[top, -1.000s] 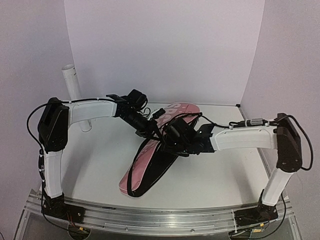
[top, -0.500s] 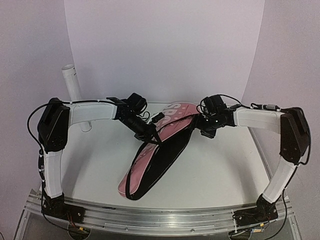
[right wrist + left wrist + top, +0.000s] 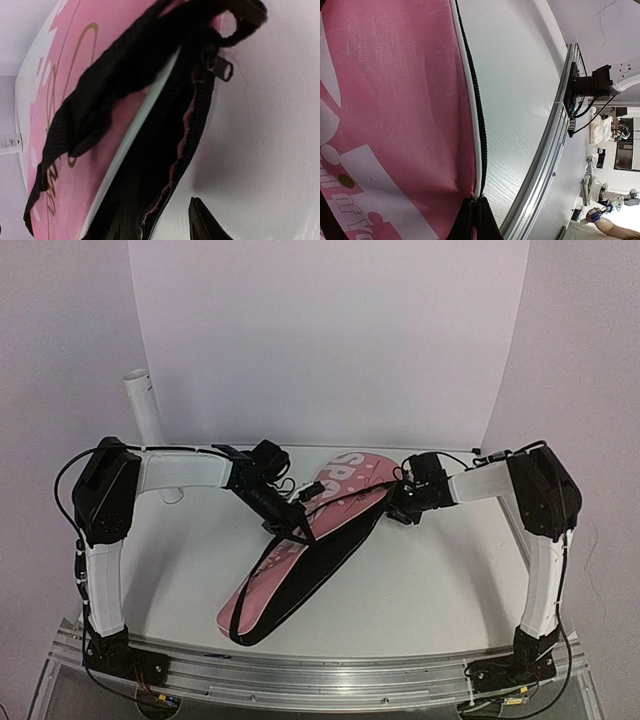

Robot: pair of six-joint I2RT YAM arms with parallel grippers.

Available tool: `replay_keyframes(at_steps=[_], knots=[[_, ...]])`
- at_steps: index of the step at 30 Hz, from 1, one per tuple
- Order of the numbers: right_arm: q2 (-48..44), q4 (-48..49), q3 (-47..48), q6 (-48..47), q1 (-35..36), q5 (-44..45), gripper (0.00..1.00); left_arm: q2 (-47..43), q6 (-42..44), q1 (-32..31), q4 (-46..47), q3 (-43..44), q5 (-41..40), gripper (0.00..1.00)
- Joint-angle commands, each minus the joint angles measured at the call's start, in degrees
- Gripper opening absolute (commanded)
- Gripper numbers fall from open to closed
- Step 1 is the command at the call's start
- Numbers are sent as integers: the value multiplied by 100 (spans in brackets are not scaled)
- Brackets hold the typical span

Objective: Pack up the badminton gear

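You've got a pink bag (image 3: 280, 575) w/ white lettering & white dots, white piping along its edge, black zip tape beside it. Strap (image 3: 95, 100) black; zip pull (image 3: 223, 69) dark metal. R wrist view shows you thin gold line art on the pink. Tube (image 3: 143, 410), far left, white. Table (image 3: 430, 580) white. Arms (image 3: 185, 470) white w/ black joints; L gripper (image 3: 475, 220) black. Near rail (image 3: 320, 670) silver.
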Motion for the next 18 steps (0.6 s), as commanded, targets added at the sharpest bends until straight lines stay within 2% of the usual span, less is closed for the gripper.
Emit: replay_keyframes(at_steps=[1,4,5,11,12,13,14,16,18], knots=[[338,674,154,380,-15,-121,28,-430,660,-27,-169,-93,-44,0],[365,702,89,654,-11,-79,3,-388,1438,-27,-339,-334,-742,0],[314,713,30,800,-9,-115,0,-391,1708,-24,-363,-425,-933,0],[-479,685,-572,1572,208,-267,0,-485,2698,-42,-118,-648,-2028,0],[-631,632,-665,1710,311,-264,0,-461,2780,-61,-54,-625,-2201,3],[-789,609,-751,1856,396,-273,0,-423,2864,-96,2,-598,-2411,11],[-896,582,-804,2068,541,-270,0,-402,2937,-137,100,-578,-2569,29],[-1150,472,-885,2436,788,-203,0,-381,3086,-276,247,-526,-2840,52],[-1448,290,-879,2655,991,-53,0,-440,3199,-453,350,-449,-3043,66]])
